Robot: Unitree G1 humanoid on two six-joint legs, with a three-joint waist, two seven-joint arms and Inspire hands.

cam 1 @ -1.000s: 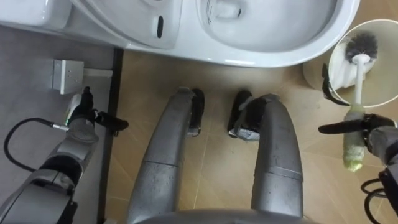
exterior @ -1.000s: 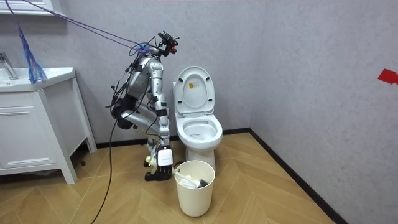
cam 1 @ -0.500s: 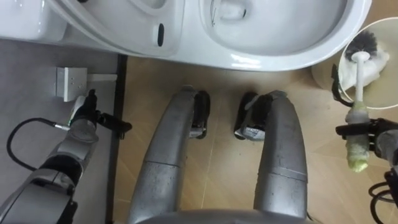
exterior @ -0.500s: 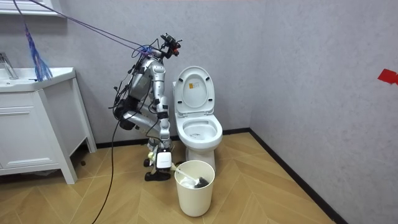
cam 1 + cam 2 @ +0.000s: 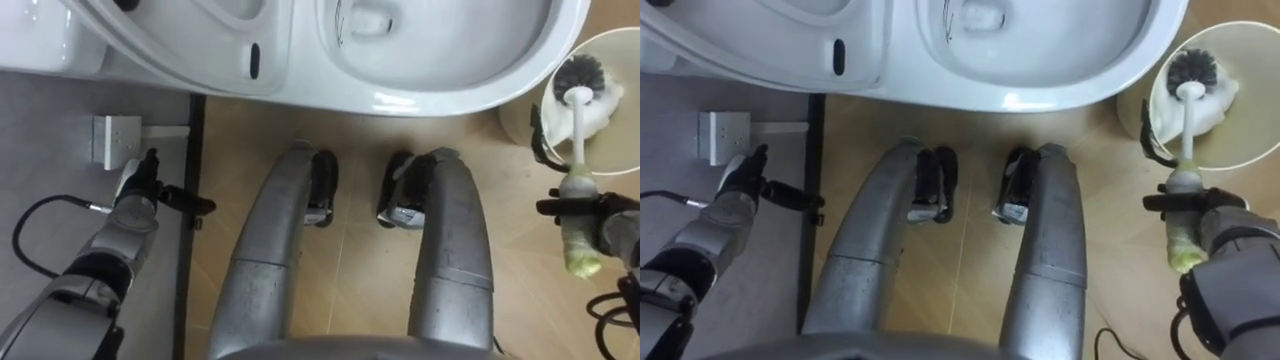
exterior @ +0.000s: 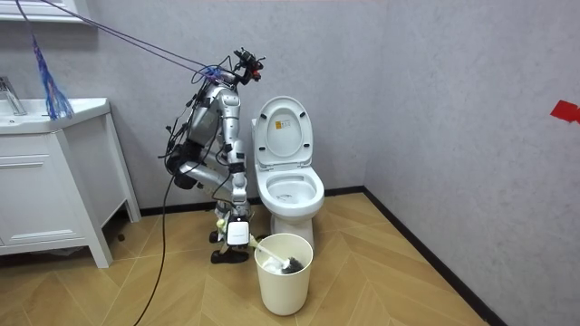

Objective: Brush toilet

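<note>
A bathroom: a white toilet (image 6: 288, 172), a vanity with sink (image 6: 50, 172), grey walls.

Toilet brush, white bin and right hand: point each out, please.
toilet brush (image 5: 1187, 118), right eye view, on its white shaft below the dark bristle head.
white bin (image 6: 284, 288), room view, on its outer wall.
right hand (image 5: 1226, 230), right eye view, on its grey body beside the brush handle it grips.

White vanity cabinet (image 6: 45, 190) at the room view's left, grey wall (image 6: 453, 100), herringbone wood floor (image 6: 381, 281) beneath me, white socket box (image 5: 113, 141) low on that wall to my left, red patch (image 6: 565, 110) far right
</note>
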